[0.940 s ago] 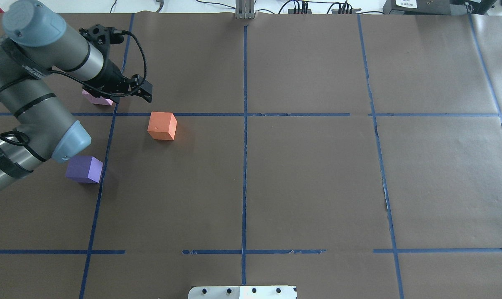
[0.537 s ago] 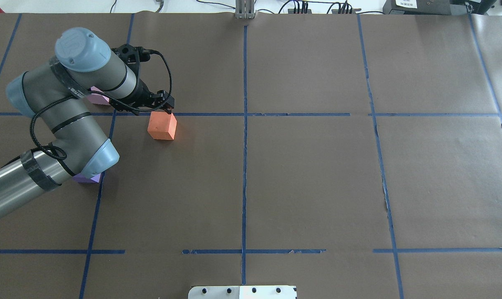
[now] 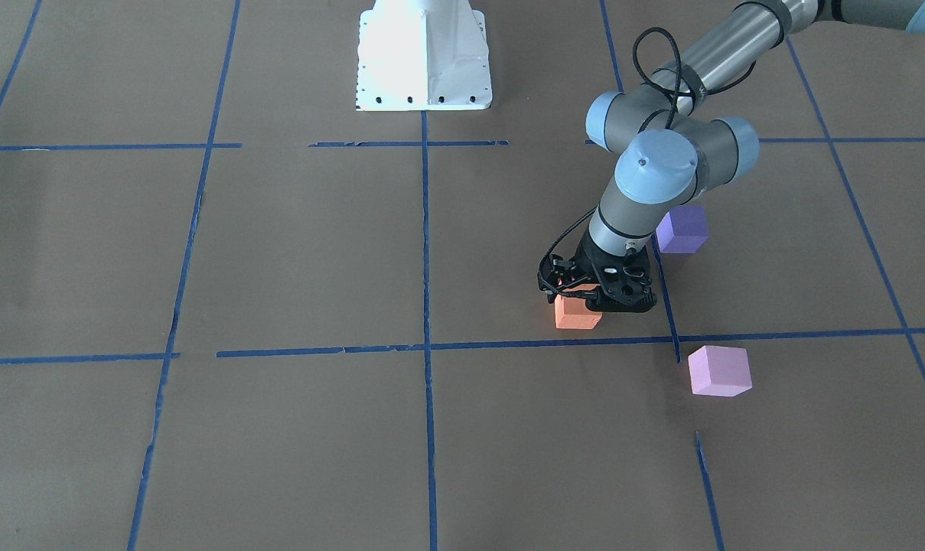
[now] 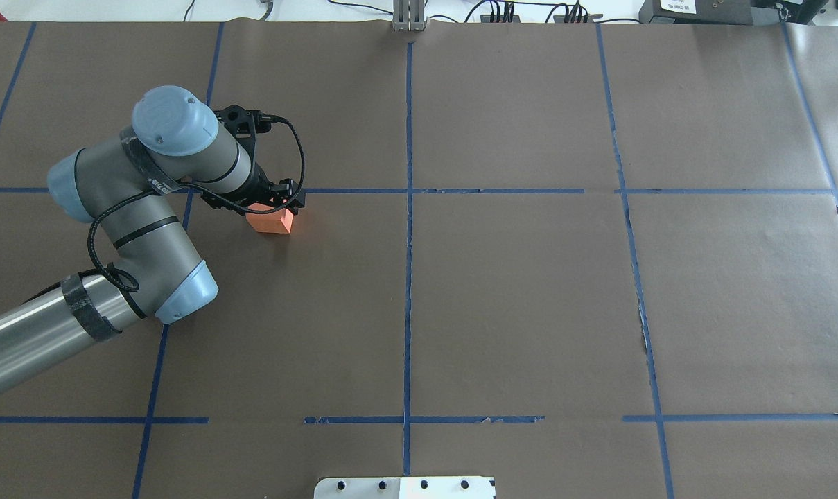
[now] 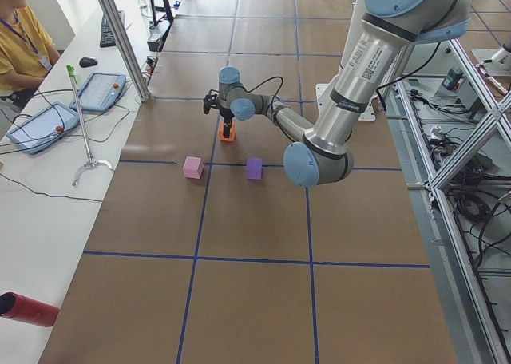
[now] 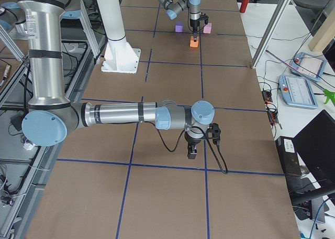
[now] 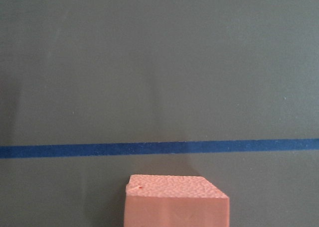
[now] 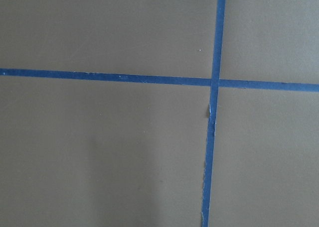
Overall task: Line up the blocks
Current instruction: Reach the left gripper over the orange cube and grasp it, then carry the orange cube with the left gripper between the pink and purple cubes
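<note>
The orange block lies just on my side of a blue tape line, and also shows in the front view. My left gripper hangs right over it, low, and looks open; its body covers the block's top. The left wrist view shows the block's top and one side, no fingers. The violet-blue block and the pale pink block lie apart from it; my arm hides both in the overhead view. My right gripper is far off above bare paper; I cannot tell whether it is open or shut.
Brown paper with a grid of blue tape lines covers the table. The white robot base stands at my edge. An operator, tablets and cables are beyond the far edge.
My left arm has swung right and toward me, from beside the pink block to directly over the orange block. It now covers the pink and violet blocks in the overhead view. The blocks have not moved.
</note>
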You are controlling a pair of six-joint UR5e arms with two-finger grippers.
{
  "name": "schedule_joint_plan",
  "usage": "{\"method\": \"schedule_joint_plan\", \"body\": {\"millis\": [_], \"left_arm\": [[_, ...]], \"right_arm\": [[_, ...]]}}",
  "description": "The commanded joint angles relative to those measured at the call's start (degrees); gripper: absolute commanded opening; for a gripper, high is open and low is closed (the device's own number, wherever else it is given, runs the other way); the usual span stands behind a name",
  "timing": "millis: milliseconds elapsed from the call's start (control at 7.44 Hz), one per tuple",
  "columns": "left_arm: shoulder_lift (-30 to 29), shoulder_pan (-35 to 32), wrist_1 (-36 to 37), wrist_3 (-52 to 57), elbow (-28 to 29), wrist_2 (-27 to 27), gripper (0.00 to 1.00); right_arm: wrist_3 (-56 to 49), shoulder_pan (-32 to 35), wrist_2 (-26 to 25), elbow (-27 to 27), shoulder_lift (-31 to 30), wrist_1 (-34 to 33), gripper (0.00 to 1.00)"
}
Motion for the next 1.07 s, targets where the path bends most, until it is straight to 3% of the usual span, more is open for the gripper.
{"method": "schedule_joint_plan", "body": {"millis": [0, 134, 269, 403, 672, 940], "left_arm": [[0.1, 0.3, -0.1, 0.0, 0.8, 0.1, 0.67], [0.0, 0.1, 0.4, 0.2, 0.7, -0.5, 0.25], [0.1, -0.8, 0.4, 0.4, 0.2, -1.1, 0.16], [2.0, -3.1, 0.4, 1.0, -2.0, -4.8, 0.16], [11.2, -7.2, 0.4, 7.8, -8.1, -6.4, 0.17], [14.4, -10.9, 0.4, 9.7, -6.5, -8.8, 0.17]], "right_arm": [[0.0, 0.0, 0.0, 0.1, 0.0, 0.0, 1.00], [0.0, 0.0, 0.0, 0.1, 0.0, 0.0, 1.00], [0.0, 0.0, 0.0, 0.1, 0.0, 0.0, 1.00], [0.0, 0.0, 0.0, 0.0, 0.0, 0.0, 1.00], [0.0, 0.0, 0.0, 0.1, 0.0, 0.0, 1.00], [0.0, 0.0, 0.0, 0.1, 0.0, 0.0, 1.00]]}}
